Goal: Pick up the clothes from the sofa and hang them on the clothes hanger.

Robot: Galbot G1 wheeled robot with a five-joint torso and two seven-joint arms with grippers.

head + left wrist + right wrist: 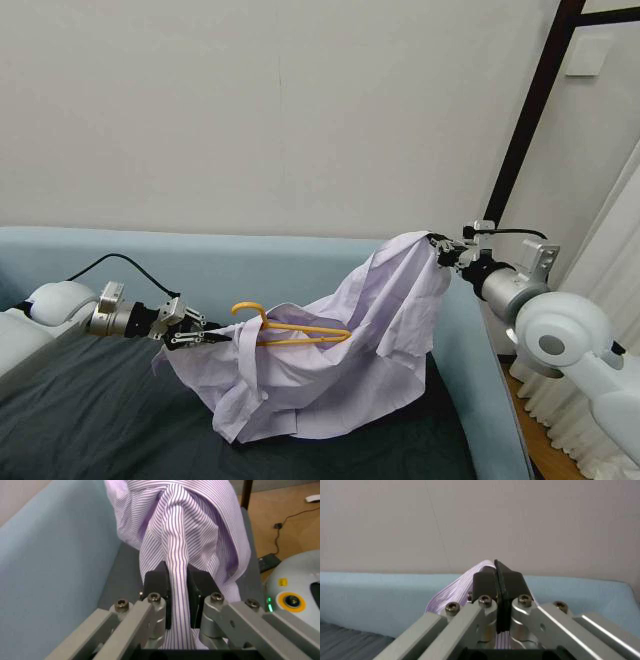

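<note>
We see crumpled lilac striped shirt (340,340), long axis rising left to right; left tool (213,338), right tool (438,244) both clamp it.

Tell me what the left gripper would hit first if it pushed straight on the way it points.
The left gripper, shut on the striped shirt, would push into that bunched fabric first. Just beyond, the yellow hanger seems to lie in its line, though depth is unclear.

- plain white wall (300,100) at the back
- black slanted pole (528,125) on the right
- white curtain (622,260) beside the pole
- wood floor (280,502), black cable (300,513) and small black box (269,561) lying on it
</note>
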